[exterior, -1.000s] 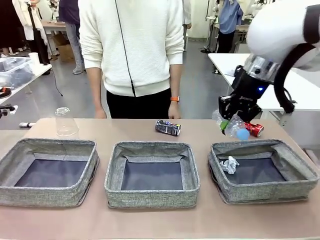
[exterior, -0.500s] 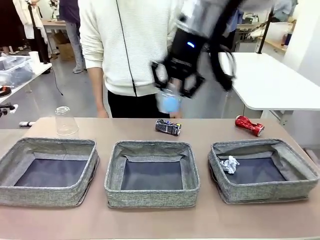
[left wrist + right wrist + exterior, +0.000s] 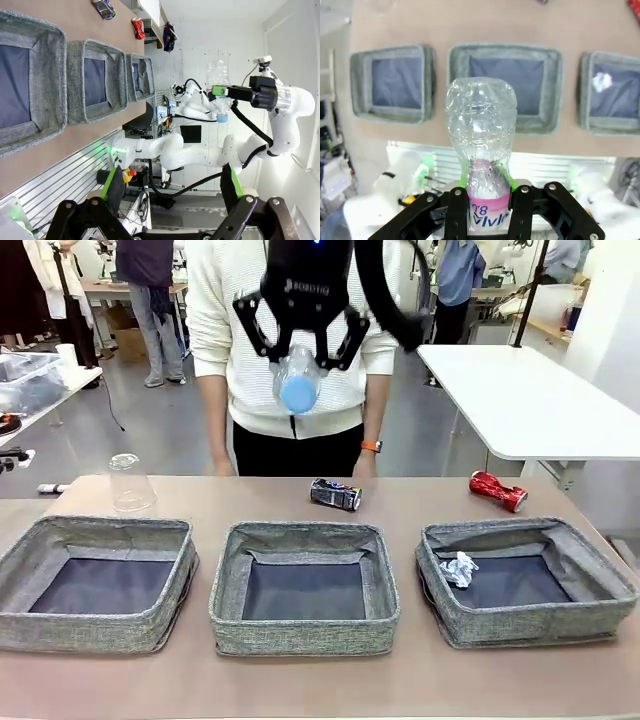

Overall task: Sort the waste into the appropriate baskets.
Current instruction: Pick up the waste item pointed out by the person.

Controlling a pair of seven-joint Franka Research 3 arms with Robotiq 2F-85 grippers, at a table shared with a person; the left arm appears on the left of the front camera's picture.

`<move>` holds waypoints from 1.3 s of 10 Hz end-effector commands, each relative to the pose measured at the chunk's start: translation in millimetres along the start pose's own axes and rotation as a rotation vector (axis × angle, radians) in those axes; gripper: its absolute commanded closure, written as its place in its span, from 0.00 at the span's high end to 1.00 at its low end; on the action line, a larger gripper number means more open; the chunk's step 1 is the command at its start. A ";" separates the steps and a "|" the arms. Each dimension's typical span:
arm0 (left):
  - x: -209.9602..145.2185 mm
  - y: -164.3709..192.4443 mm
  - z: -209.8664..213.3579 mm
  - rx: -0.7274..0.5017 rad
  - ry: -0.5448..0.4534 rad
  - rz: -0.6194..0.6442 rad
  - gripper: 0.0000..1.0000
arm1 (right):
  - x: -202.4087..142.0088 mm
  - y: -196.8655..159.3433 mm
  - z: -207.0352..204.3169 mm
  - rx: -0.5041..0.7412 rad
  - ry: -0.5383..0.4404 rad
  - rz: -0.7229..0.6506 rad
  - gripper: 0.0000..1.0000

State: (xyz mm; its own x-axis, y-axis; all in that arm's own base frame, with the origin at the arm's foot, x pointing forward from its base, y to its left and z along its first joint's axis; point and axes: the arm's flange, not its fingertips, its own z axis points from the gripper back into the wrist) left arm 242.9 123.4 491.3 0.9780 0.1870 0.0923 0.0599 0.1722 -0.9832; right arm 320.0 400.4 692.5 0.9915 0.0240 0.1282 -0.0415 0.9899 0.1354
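Note:
High above the middle of the table, my right gripper (image 3: 298,348) is shut on the clear plastic bottle (image 3: 298,380), whose blue cap points toward the front camera. In the right wrist view the bottle (image 3: 480,125) stands between the fingers (image 3: 456,200), gripped at its pink label. Three grey baskets line the table: left (image 3: 90,632), middle (image 3: 300,636), right (image 3: 530,626). A white paper wad (image 3: 459,568) lies in the right basket. A dark can (image 3: 335,495), a red can (image 3: 498,490) and an upturned clear cup (image 3: 131,483) sit behind the baskets. My left gripper (image 3: 170,192) is open and holds nothing.
A person in a white sweater (image 3: 300,330) stands at the far edge with both hands hanging down near the table. A white table (image 3: 530,400) stands at the back right. In the left wrist view the right arm (image 3: 280,100) carries the bottle far above the baskets (image 3: 95,75).
My right arm has swung the bottle from beside the right basket up and leftward to high above the middle basket. The items on the table have not moved.

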 end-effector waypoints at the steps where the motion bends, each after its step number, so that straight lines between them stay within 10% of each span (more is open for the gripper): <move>1: -0.7 -3.6 -1.0 -0.022 -0.004 0.003 1.00 | 1.8 14.6 20.3 -0.044 -0.072 -0.031 0.22; 13: -0.7 -3.6 -1.0 -0.022 -0.004 0.003 1.00 | 4.4 5.1 60.9 -0.012 -0.154 0.003 0.22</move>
State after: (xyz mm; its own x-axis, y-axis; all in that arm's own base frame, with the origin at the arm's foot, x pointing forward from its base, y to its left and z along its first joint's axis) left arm 242.9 123.4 491.3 0.9780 0.1870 0.0925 0.0600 0.1722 -0.9832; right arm 319.0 398.9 754.6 0.9590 -0.0030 0.2833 -0.0332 0.9918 0.1230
